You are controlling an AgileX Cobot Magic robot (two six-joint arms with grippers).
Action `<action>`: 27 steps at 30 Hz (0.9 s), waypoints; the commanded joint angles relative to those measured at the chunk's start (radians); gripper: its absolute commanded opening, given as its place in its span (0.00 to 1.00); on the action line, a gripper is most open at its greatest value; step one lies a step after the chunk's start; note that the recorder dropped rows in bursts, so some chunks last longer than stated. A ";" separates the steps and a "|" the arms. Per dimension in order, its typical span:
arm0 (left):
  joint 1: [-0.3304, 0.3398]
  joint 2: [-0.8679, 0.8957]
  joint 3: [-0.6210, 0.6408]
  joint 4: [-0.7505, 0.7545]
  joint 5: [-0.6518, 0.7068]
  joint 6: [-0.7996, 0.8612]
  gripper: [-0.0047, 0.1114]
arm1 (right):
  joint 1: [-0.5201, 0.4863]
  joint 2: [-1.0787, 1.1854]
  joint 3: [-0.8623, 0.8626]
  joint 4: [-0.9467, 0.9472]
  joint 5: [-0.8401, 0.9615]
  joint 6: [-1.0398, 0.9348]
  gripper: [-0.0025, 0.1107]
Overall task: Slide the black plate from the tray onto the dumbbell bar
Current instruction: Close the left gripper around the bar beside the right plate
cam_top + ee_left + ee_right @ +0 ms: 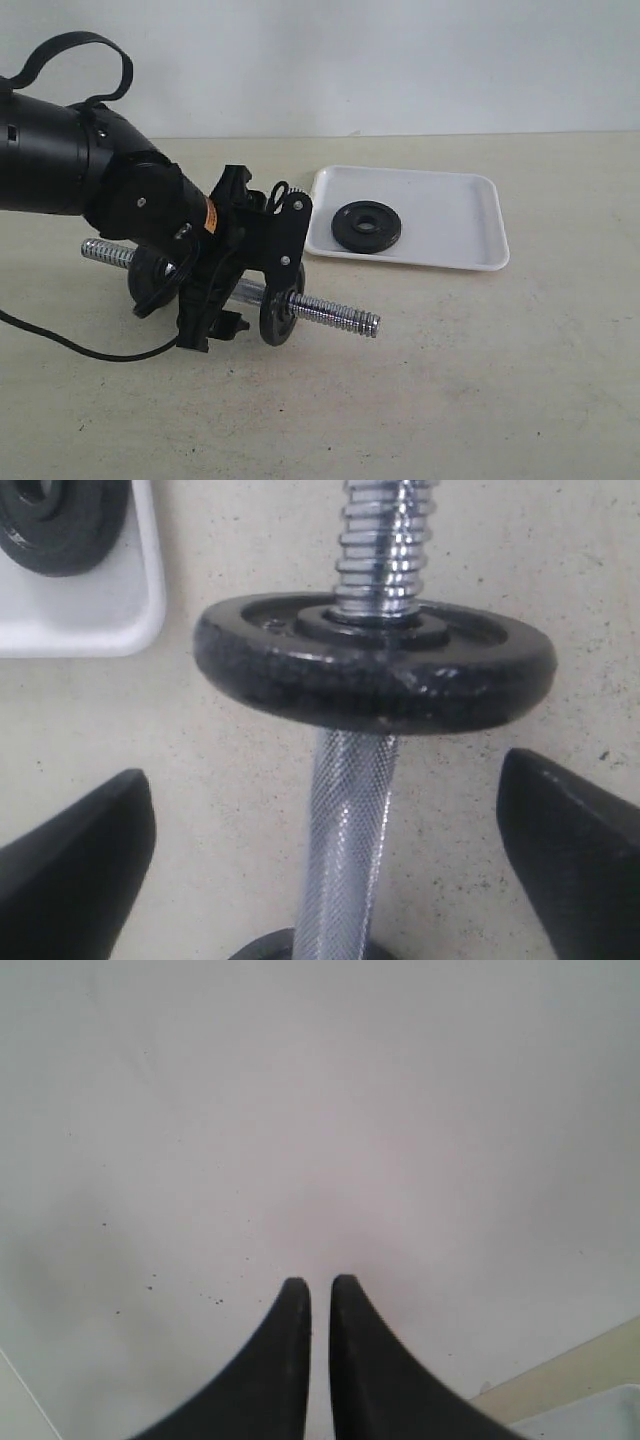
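The black plate (pixel 366 227) lies flat in the white tray (pixel 460 215) at the back right; a corner of both shows in the left wrist view, plate (pixel 60 520) and tray (pixel 100 610). The dumbbell bar (pixel 340 318) lies on the table left of the tray, with one black disc (pixel 277 318) near its right threaded end and another (pixel 150 280) near its left end. My left gripper (pixel 225 300) is open, its fingers (pixel 75 870) standing wide on either side of the bar's knurled middle (pixel 345 830) without touching it. My right gripper (pixel 320 1285) is shut on nothing and faces a plain white surface.
A black cable (pixel 60 345) trails over the beige table at the front left. The left arm's bulky body (pixel 60 160) hangs over the bar's left half. A strip of table (pixel 580 1370) shows in the right wrist view.
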 commanded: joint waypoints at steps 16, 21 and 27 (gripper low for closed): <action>0.064 0.142 0.004 0.030 -0.138 -0.062 0.77 | -0.002 -0.004 0.000 -0.008 0.000 0.003 0.06; 0.091 0.143 0.004 0.030 -0.146 -0.062 0.77 | -0.002 -0.004 0.000 -0.008 0.000 0.003 0.06; 0.093 0.166 0.004 0.030 -0.174 -0.062 0.77 | -0.002 -0.004 0.000 -0.008 0.000 0.003 0.06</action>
